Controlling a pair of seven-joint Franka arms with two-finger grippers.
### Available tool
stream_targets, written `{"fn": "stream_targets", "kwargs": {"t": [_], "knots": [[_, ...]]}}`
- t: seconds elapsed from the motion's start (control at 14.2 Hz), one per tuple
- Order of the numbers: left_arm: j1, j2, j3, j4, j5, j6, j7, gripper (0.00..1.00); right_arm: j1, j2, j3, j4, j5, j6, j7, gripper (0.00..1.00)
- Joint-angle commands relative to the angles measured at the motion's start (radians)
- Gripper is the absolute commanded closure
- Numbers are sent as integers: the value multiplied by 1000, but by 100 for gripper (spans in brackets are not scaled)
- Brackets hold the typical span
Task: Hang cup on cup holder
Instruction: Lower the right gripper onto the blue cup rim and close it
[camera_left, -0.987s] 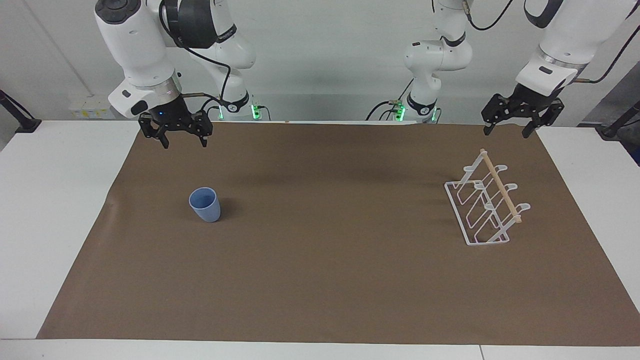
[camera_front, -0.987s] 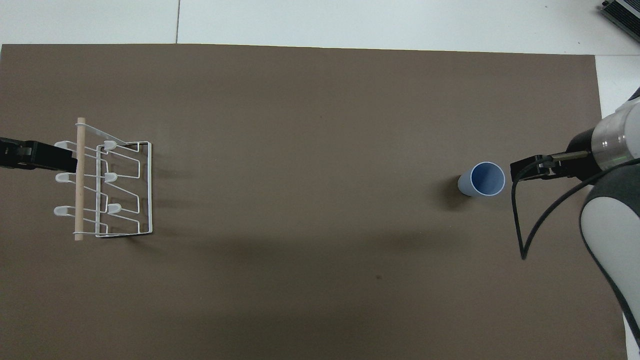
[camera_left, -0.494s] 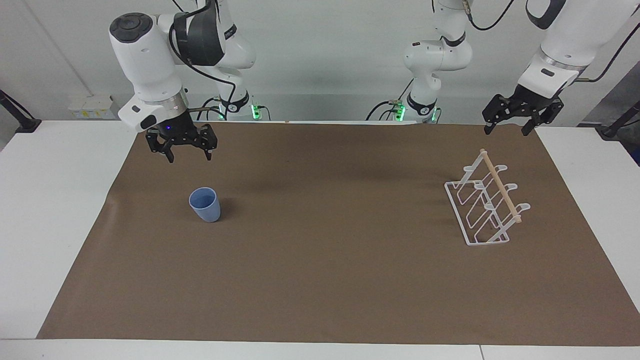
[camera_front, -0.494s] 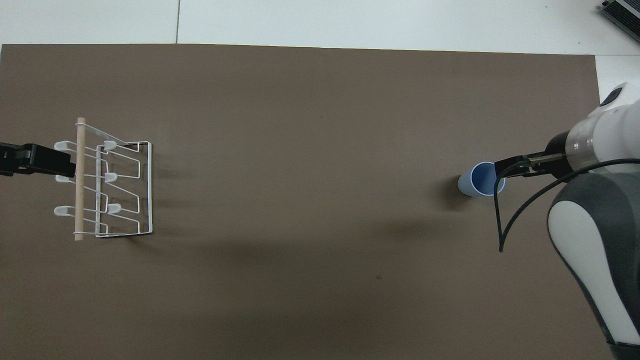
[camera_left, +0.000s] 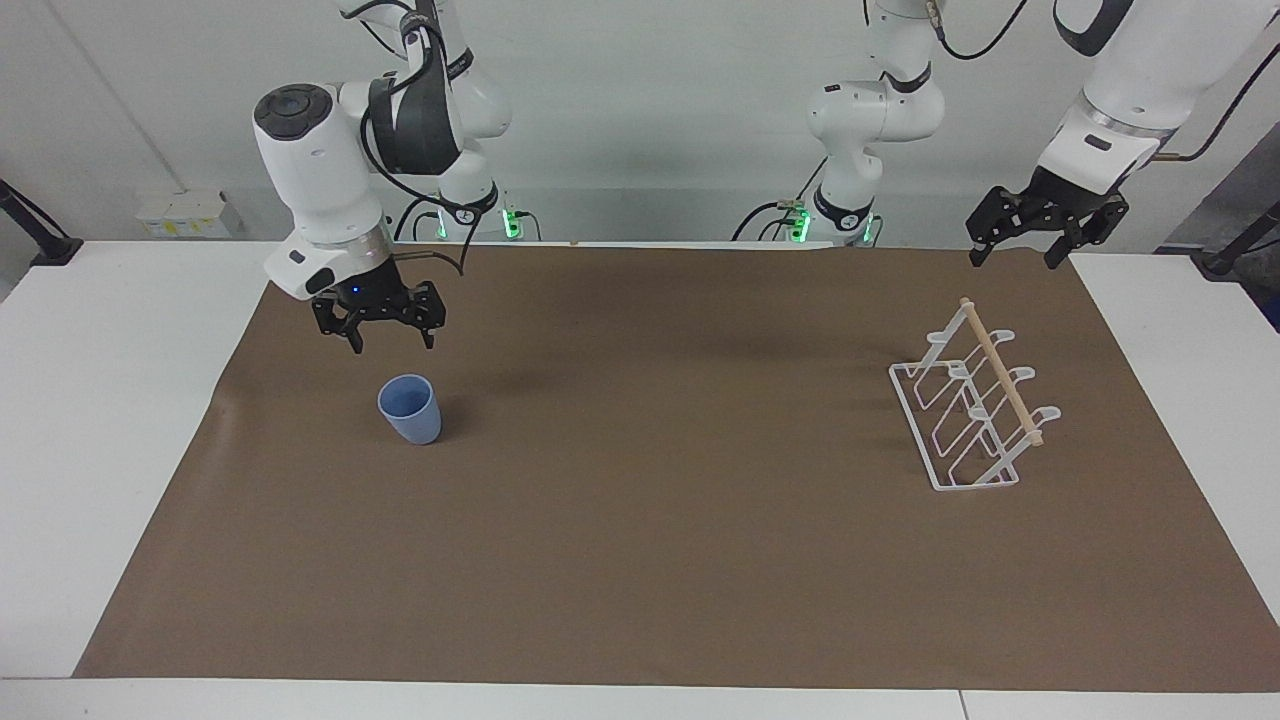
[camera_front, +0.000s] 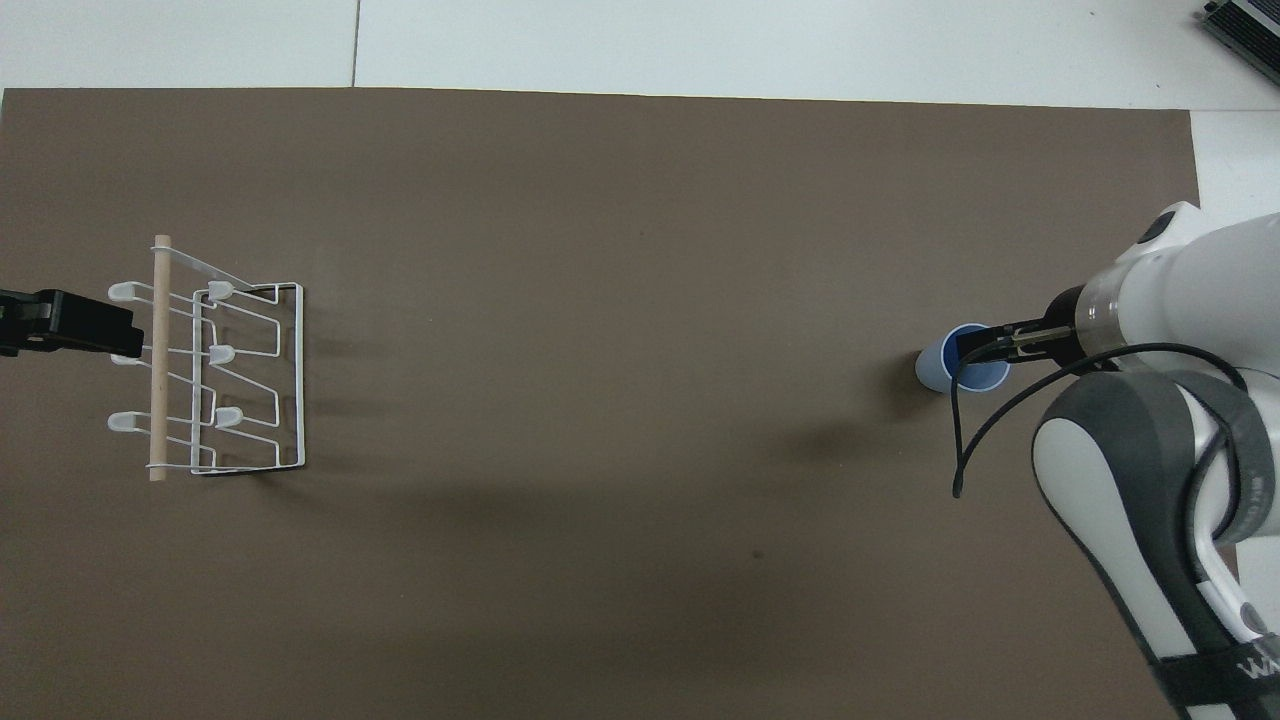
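The light-blue cup (camera_left: 409, 408) (camera_front: 938, 368) stands upright on the brown mat toward the right arm's end of the table. My right gripper (camera_left: 394, 347) (camera_front: 968, 347) hangs open in the air above it, pointing down, with nothing between its fingers and a clear gap to the rim. The white wire cup holder (camera_left: 968, 400) (camera_front: 208, 368), with its wooden dowel along the top, stands at the left arm's end. My left gripper (camera_left: 1012, 262) (camera_front: 110, 327) waits open in the air by the holder's dowel side, holding nothing.
A brown mat (camera_left: 660, 520) (camera_front: 620, 250) covers most of the white table (camera_left: 110, 400). A black cable (camera_front: 985, 420) loops from the right wrist. Nothing else stands on the mat.
My right arm has come down, bringing its open gripper closer to the cup. The left gripper has barely shifted. Cup and holder are unmoved.
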Motion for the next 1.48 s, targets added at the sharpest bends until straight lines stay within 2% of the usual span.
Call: {"fn": "stream_targets", "kwargs": {"t": [0.0,0.42,0.63,1.41], "knots": [[21,-29,-4,-30,7,-3,-7,0,-3,23,1,-38,25,62,-7,0],[21,-29,-4,-32,7,-6,-5,0,-1,74,3,-90,25,170,17,0],[20,-29,-4,-32,7,-6,-7,0,31,87,3,-110,25,202,45,0],[18,-29,-4,-35,5,-5,-5,0,40,107,1,-170,23,325,30,0]]}}
